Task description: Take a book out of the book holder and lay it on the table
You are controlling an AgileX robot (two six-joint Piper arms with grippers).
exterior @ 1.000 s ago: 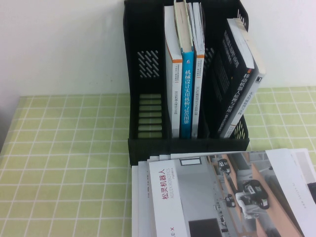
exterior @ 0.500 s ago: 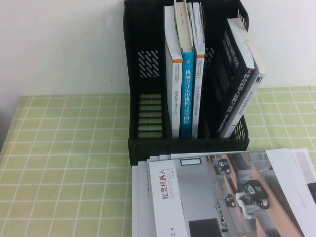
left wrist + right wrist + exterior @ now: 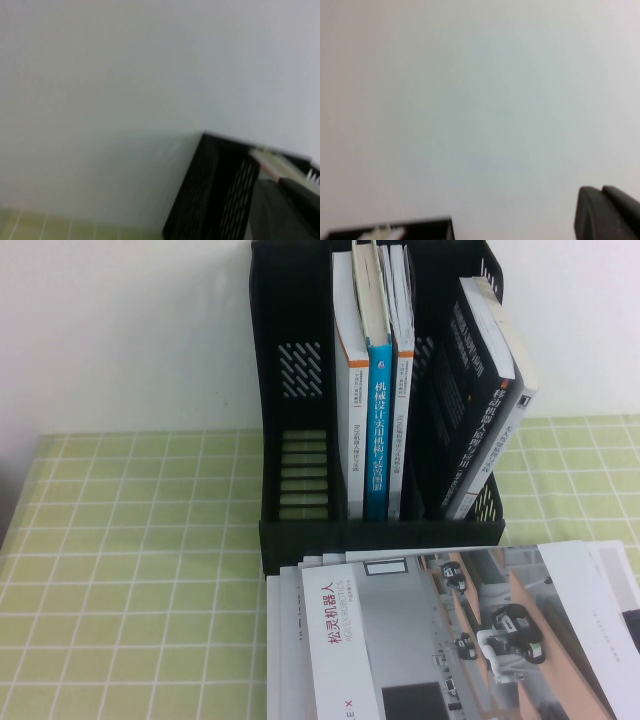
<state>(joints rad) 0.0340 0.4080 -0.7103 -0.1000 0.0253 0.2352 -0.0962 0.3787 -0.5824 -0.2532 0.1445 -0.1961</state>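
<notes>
The black book holder (image 3: pixel 300 390) stands upright at the back of the yellow-green gridded table (image 3: pixel 130 570). Its left compartment is empty. Three books stand in the middle one, spines toward me, a blue-spined book (image 3: pixel 378 430) between two white-spined ones. A black-spined book (image 3: pixel 480 410) leans in the right compartment. Neither gripper shows in the high view. My left gripper (image 3: pixel 279 184) hangs shut and empty in the air beside the holder (image 3: pixel 210 190). My right gripper (image 3: pixel 601 190) is shut on nothing, facing the white wall, with the holder's top edge (image 3: pixel 420 227) below it.
A fanned stack of white booklets (image 3: pixel 400 640), red Chinese title and a grey robot photo on top, lies on the table right in front of the holder. A white wall stands close behind the holder. Bare cloth stretches to the left of the holder and booklets.
</notes>
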